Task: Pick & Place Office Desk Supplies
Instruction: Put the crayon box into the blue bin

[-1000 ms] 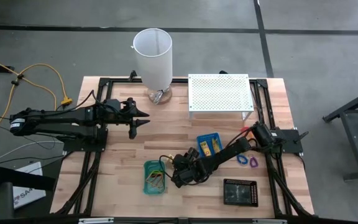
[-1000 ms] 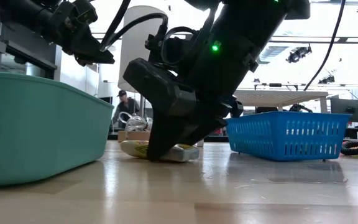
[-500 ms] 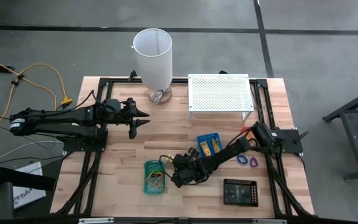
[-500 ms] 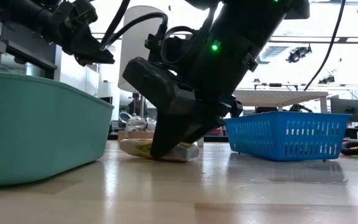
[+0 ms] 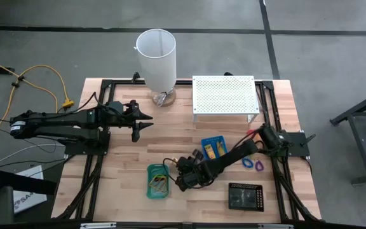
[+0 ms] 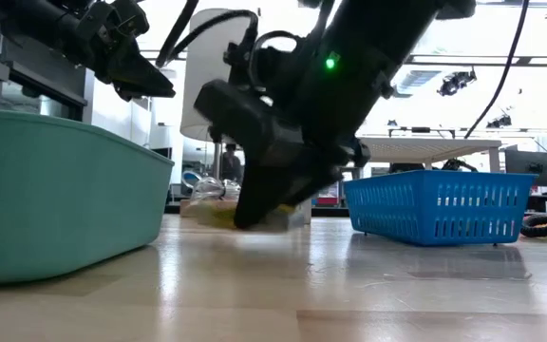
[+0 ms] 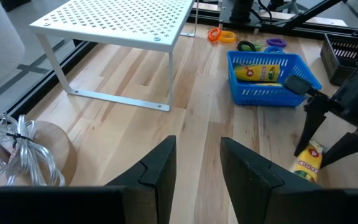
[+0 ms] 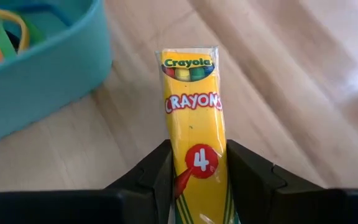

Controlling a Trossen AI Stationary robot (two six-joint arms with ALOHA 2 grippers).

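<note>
Peering across the tabletop (image 5: 126,159) from the low camera, I find most of the yellow crayon packet (image 8: 193,137) hidden behind my right gripper (image 8: 196,171); only its pale edge shows there. From overhead the packet is lost under the arm altogether. My right wrist camera settles it: the fingers (image 8: 157,171) are pinching the packet's lower end, its printed top pointing toward the green tray (image 8: 42,68), which is cut off at the frame edge with coloured rubber bands (image 8: 2,28) inside. A second ago the packet lay flat on the wood with the fingers spread around it; now they have closed and its end sits slightly raised. My left gripper (image 7: 197,165) hovers spread and empty over the tabletop's left side, unchanged. The blue tray (image 7: 269,78) holds another yellow packet (image 7: 257,73). Loose loops and clips beyond it are too small to sort.
</note>
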